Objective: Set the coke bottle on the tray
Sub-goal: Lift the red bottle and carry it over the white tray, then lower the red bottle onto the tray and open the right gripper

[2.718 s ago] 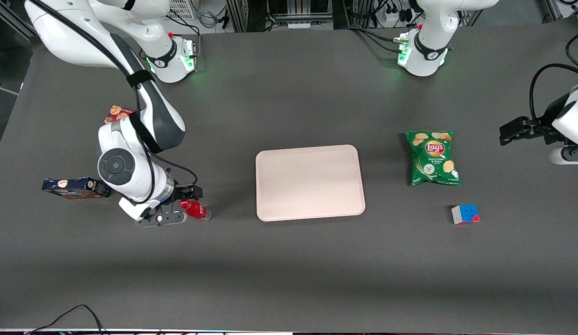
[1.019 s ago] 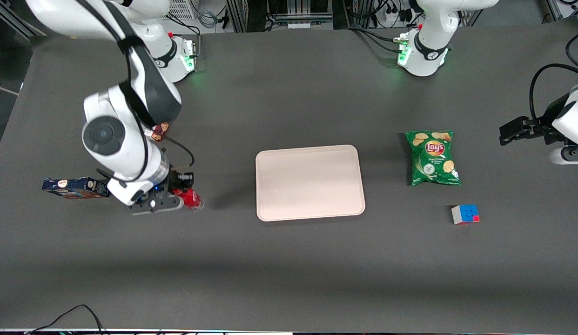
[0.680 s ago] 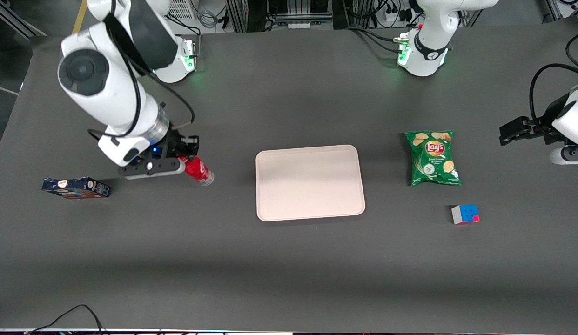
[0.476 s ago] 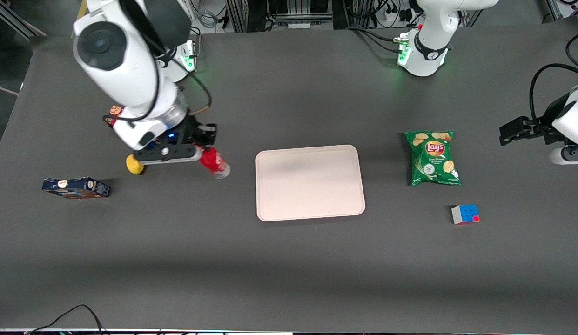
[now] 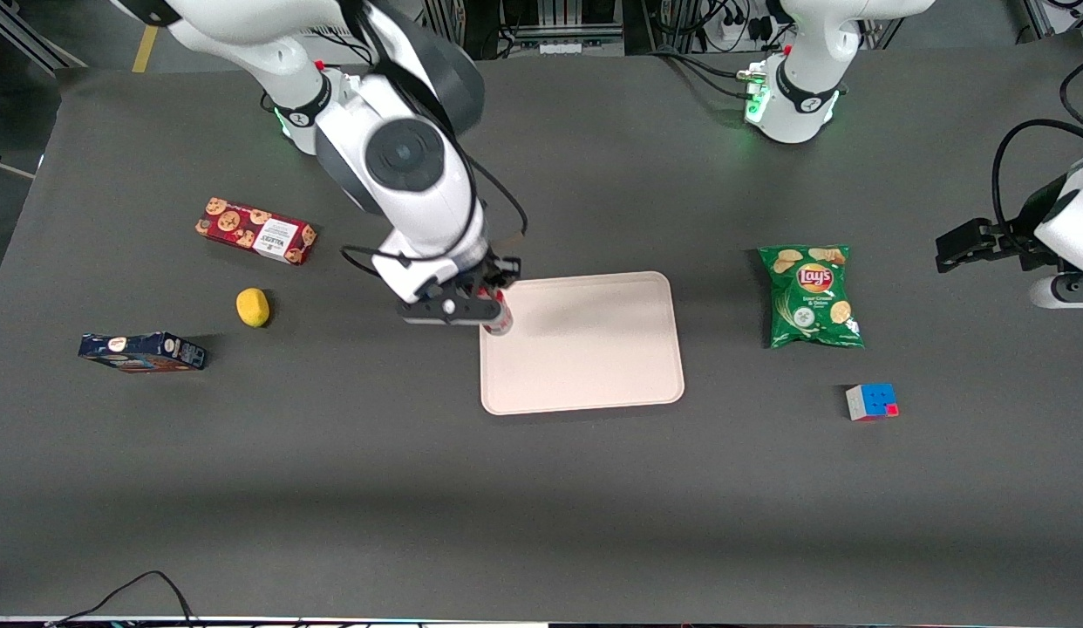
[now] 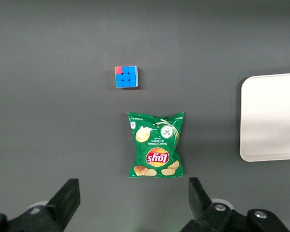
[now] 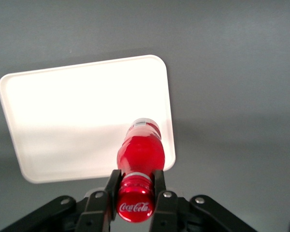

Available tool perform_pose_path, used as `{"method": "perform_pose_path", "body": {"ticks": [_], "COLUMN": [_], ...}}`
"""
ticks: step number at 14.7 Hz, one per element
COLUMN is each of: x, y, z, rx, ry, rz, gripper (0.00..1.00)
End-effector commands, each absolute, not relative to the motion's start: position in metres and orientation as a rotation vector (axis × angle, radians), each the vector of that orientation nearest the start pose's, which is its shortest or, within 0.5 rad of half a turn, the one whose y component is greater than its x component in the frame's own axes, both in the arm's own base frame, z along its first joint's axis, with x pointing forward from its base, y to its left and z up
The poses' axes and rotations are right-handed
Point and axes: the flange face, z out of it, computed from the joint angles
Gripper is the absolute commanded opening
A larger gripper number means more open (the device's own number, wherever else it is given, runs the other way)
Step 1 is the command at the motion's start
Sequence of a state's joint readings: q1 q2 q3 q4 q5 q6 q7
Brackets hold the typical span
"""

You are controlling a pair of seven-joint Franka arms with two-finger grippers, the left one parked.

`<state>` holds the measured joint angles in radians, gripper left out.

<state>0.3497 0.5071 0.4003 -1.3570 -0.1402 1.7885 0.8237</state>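
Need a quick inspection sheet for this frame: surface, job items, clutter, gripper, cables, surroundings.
Surface: dark grey table, flat, no spills seen.
Job's things: coke bottle held by its neck, hanging over the edge of the tray at the working arm's end; tray bare.
Clutter: cookie box, yellow lemon-like object and dark blue box toward the working arm's end; chip bag and puzzle cube toward the parked arm's end.
Gripper: right gripper shut on the bottle, above the tray edge.
Cables: black cable at the table edge nearest the front camera.
Surroundings: racks and wiring above the table in the front view.
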Motion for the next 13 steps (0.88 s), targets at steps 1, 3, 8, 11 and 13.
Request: {"method": "perform_pose_path", "body": {"ticks": [1,3,8,11,13], "x": [0.573,0.580,0.581,0.582,0.583], "y": [0.440,0.440,0.437,0.437,0.437], "z": [0.389,0.370,0.352,0.343,0.338], "rx": [-3.137,-3.130,-3.139,-3.144,-3.136], "ry": [0.182,0.183,0.183,0.184,0.196], "rz": [0.076,0.056,0.059,0.041,0.034], "gripper": [0.00,0.00,0.00,0.00,0.22]}}
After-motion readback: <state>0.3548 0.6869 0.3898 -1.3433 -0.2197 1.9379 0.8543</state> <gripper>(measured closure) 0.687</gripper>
